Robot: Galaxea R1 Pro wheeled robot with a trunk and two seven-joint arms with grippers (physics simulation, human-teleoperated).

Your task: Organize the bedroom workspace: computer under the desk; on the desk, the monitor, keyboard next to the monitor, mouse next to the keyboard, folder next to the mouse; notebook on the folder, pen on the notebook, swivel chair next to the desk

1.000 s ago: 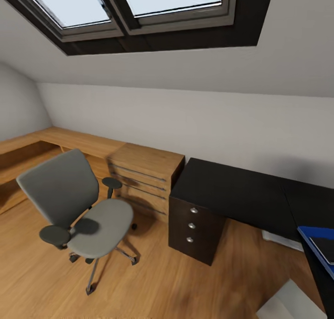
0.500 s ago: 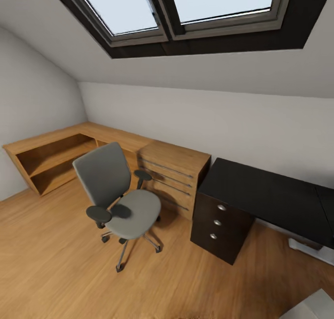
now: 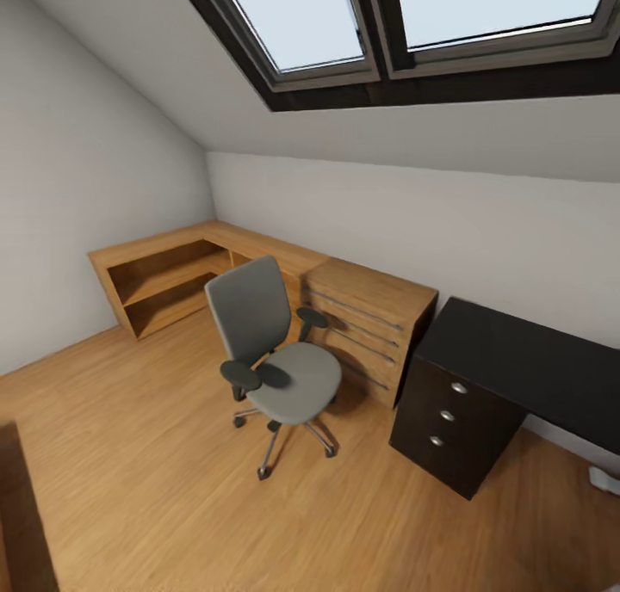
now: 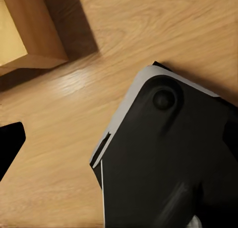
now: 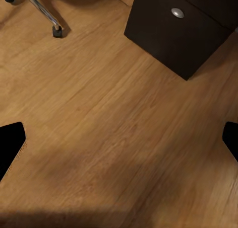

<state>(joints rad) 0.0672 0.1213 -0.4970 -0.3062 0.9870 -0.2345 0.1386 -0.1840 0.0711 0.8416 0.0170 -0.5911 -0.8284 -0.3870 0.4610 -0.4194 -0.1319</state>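
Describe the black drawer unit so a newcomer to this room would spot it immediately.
Start under the skylights at the long glossy black desk along the far wall. The drawer unit stands under its left end, on the wood floor right of the swivel chair. Unlike the light wooden drawer chest beside it, it is black with three round silver knobs.

I see a swivel chair [image 3: 274, 360] with grey seat and back, black armrests and a chrome base. The desk [image 3: 525, 368] is glossy black, its drawer knobs [image 3: 447, 416] silver. Low shelving [image 3: 181, 274] and floor [image 3: 155, 489] are honey-toned wood; walls pale grey, skylights [image 3: 405, 15] dark-framed. In my left wrist view a black, white-edged shape [image 4: 168, 158], possibly the robot's base.
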